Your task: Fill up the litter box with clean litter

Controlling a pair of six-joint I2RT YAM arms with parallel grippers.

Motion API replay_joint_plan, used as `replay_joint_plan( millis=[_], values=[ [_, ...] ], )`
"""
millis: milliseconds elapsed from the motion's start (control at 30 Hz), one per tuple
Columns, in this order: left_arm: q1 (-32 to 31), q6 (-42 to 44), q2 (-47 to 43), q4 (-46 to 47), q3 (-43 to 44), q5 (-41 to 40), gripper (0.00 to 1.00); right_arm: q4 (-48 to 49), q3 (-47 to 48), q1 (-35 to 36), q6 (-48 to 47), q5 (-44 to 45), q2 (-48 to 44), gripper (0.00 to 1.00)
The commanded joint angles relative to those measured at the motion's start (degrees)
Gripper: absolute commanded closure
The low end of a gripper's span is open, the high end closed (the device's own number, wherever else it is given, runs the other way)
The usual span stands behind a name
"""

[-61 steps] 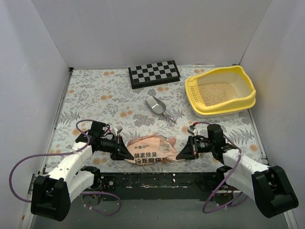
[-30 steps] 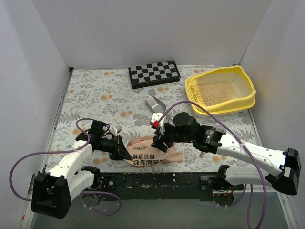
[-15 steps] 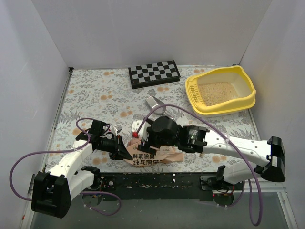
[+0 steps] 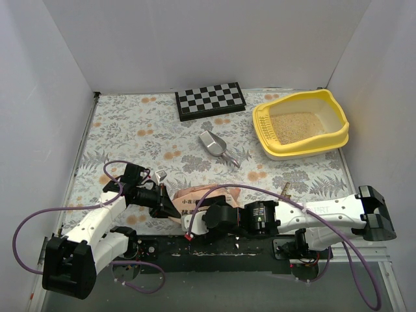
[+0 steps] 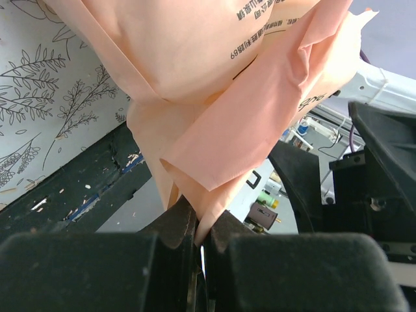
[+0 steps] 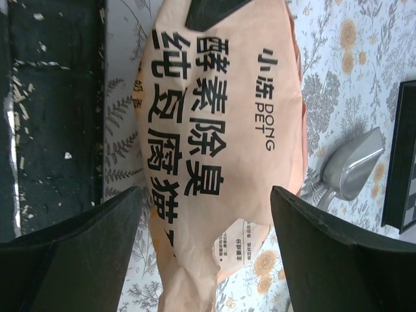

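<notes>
- Litter box point(image 4: 305, 151) far right, well apart from both arms; clean litter point(image 4: 296, 127) covers its floor.
- Bag point(image 6: 221, 149) lies at near edge, unlifted.
- Right gripper point(image 6: 207, 195) has swung over it, jaws spread wide, holding nothing: regrasp likely.
- Left gripper point(image 5: 201, 229) pinches bag corner.

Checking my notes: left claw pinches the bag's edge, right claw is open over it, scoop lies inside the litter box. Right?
Only the scoop is wrong: the top view shows it on the table, left of the litter box, not inside. The rest holds.
</notes>
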Motion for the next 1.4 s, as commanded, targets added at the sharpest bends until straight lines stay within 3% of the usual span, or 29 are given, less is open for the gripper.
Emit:
replay_joint_plan(
  millis=[0,633,767,933,1033,1067,1100,1133,1200,1267,1367],
  values=[
    [-0.4,0.3,-1.0,1.1,1.2,-0.3,1.0,4.0,-2.5,0.3,-3.7,3.6,-1.2,0.13],
    [-1.3,0.3,-0.6,1.2,1.3,0.3,1.0,9.2,-12.2,-0.1,-3.2,3.8,0.3,0.1],
    [-1.4,0.2,-1.0,1.2,1.2,0.6,1.0,11.5,-13.8,-1.9,-2.6,2.0,0.1,0.16],
    [-1.5,0.2,-1.1,1.2,1.1,0.7,1.0,13.7,-15.3,-5.3,-1.8,-1.7,0.1,0.34],
    [-1.4,-0.1,-1.3,1.5,1.3,1.5,1.0,13.4,-15.1,-6.4,-1.5,-3.0,0.2,0.53],
    [-1.5,-0.2,-1.2,1.6,1.4,2.0,1.0,13.2,-14.9,-6.8,-1.5,-3.1,0.1,0.64],
    [-1.5,-0.3,-1.2,1.9,1.8,2.7,1.0,12.6,-14.7,-7.1,-1.5,-3.2,0.2,0.84],
    [-1.5,-0.3,-1.2,2.3,2.5,3.3,1.0,12.0,-14.3,-7.5,-1.3,-2.7,0.3,0.98],
    [-1.5,-0.4,-1.6,3.3,4.3,3.7,1.0,9.9,-13.3,-8.7,-1.4,-3.3,0.2,0.99],
    [-1.4,-0.3,-2.2,4.0,7.3,3.0,0.88,7.8,-11.7,-10.4,-1.2,-4.1,-0.2,0.99],
    [-1.5,2.2,-3.0,2.6,16.1,-3.0,0.86,4.0,-8.6,-15.6,-1.2,-6.9,-2.2,0.99]
  ],
)
